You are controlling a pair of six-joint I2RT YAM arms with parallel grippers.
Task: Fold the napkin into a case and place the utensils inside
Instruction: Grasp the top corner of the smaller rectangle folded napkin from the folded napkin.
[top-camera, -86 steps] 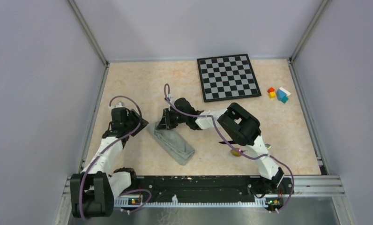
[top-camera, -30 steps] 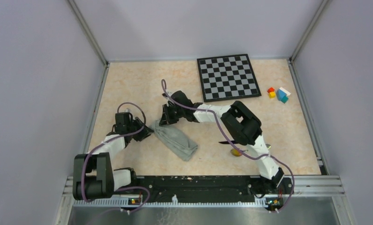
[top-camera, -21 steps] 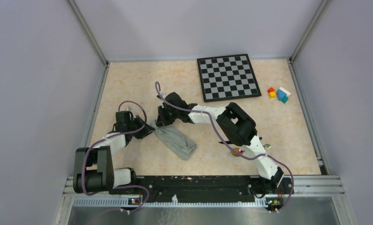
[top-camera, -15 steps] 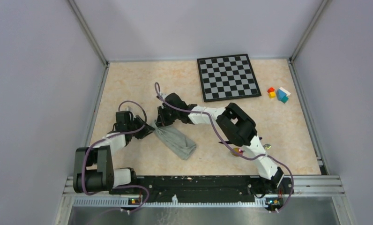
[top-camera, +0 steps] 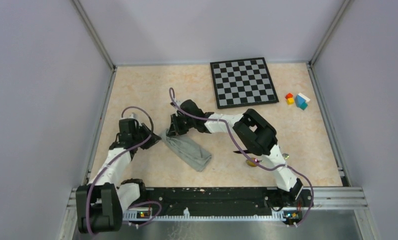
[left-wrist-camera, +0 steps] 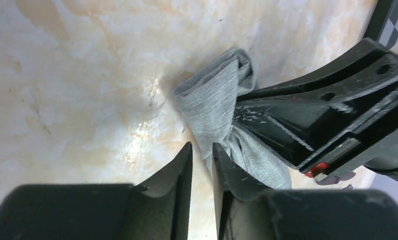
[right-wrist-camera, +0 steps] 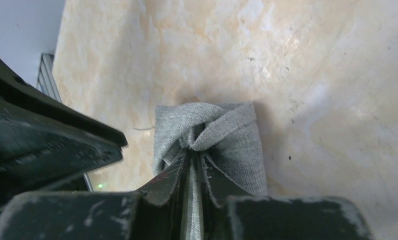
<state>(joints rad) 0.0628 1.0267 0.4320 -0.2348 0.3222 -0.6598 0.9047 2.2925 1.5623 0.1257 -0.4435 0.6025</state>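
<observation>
The napkin (top-camera: pixel 189 152) lies as a narrow grey-green folded strip running diagonally in front of the arms. Its far-left end is bunched up. My right gripper (top-camera: pixel 172 132) is shut on that end, and the right wrist view shows a fold of the napkin (right-wrist-camera: pixel 237 135) pinched between the fingers of the gripper (right-wrist-camera: pixel 194 152). My left gripper (left-wrist-camera: pixel 202 145) hovers just left of the same end of the napkin (left-wrist-camera: pixel 212 105), its jaws a narrow gap apart with only table between them. The dark knife (top-camera: pixel 238 151) and the spoon's yellow bowl (top-camera: pixel 250 162) peek out beneath the right arm.
A black-and-white chessboard (top-camera: pixel 243 82) lies at the back of the table. Small coloured blocks (top-camera: pixel 297 100) sit to its right. Metal rails border the table on the left, right and near sides.
The left arm's elbow has swung towards the near left edge and its gripper has backed off slightly from the napkin. The right gripper has stayed in place with the cloth end.
</observation>
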